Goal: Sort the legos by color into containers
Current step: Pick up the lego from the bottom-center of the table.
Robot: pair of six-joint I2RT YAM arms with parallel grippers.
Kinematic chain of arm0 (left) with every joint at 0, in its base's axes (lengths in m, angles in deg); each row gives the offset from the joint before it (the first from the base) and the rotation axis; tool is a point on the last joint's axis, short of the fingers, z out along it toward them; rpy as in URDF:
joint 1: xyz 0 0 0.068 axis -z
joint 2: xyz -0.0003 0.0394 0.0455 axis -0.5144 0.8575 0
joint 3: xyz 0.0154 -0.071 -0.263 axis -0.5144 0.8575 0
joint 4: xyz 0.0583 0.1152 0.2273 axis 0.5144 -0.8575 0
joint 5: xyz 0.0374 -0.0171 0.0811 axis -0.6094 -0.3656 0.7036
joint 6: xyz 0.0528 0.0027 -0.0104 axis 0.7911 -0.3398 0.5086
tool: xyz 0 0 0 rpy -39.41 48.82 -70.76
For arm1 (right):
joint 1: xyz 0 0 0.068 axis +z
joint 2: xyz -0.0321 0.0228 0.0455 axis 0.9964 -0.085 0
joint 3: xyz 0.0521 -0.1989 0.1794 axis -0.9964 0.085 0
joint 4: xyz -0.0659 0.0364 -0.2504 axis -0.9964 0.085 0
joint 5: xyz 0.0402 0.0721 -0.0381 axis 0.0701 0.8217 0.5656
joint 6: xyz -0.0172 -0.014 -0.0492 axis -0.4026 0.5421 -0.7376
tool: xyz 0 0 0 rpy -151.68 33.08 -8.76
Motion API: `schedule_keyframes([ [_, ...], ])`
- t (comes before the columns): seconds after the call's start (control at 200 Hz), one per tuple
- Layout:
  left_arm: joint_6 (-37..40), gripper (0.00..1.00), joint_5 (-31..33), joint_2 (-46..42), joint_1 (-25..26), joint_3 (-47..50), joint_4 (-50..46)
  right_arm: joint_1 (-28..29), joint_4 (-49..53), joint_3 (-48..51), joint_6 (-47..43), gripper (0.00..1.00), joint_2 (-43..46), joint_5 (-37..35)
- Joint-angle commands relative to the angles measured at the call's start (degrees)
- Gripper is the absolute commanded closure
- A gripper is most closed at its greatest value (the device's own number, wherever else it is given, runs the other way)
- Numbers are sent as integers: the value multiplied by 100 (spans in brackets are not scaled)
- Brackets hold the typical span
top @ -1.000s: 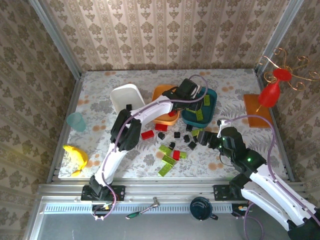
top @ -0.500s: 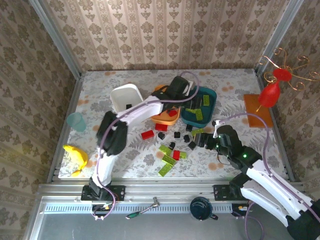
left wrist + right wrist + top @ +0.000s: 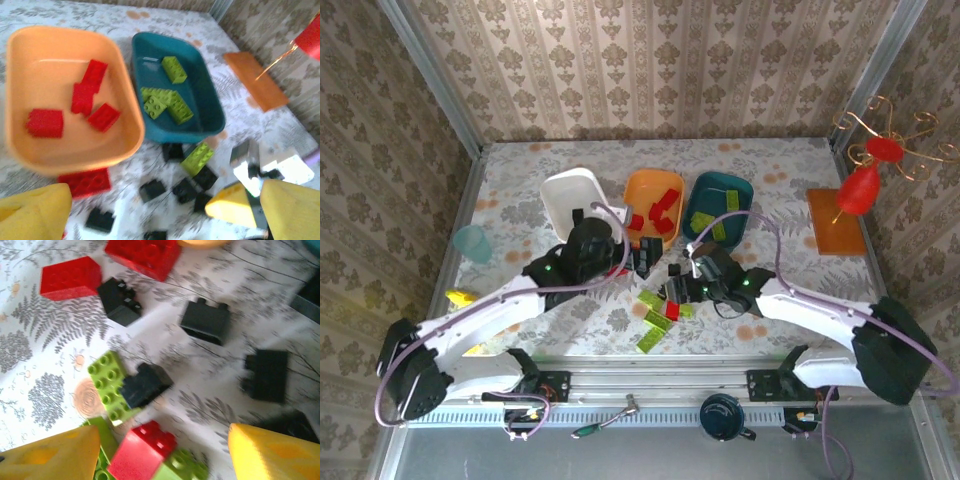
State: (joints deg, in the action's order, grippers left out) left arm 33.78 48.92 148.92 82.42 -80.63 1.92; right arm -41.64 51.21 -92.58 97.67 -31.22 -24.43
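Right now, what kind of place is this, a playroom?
Probably a robot test booth, not a playroom: wallpapered panels in a metal frame, a flowery table, and robot arms bolted to a rail.

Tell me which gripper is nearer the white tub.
Left. The left gripper hangs just off the near-right corner of the white tub; the right gripper is farther off, over the loose bricks.

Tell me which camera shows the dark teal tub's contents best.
Left wrist: the teal tub is close and whole, its lime-green bricks countable. Top external shows it small, with a cable crossing its front rim. Right wrist is aimed at loose bricks instead.
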Motion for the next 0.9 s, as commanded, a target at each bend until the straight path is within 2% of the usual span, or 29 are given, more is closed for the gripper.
schedule_keyframes([
  [0.0,-164,0,537,-590,93,396,-289,190,-72,-419,-259,31,-525,-294],
  [0.105,-257,0,728,-1119,110,735,-580,238,107,-791,-309,34,-1231,-359],
  [0.3,-448,0,868,-1913,135,1310,-831,361,179,-1238,-251,34,-1943,-611],
  [0.48,-576,0,917,-2297,132,1562,-1076,371,356,-1397,-138,38,-2247,-811],
  [0.66,-602,0,969,-2491,126,1676,-1243,415,251,-1319,-85,40,-2351,-569],
  [0.755,-610,0,984,-2531,126,1716,-1270,442,186,-1270,-80,45,-2364,-472],
  [0.895,-584,0,1011,-2523,124,1726,-1306,442,97,-1207,-89,56,-2305,-380],
])
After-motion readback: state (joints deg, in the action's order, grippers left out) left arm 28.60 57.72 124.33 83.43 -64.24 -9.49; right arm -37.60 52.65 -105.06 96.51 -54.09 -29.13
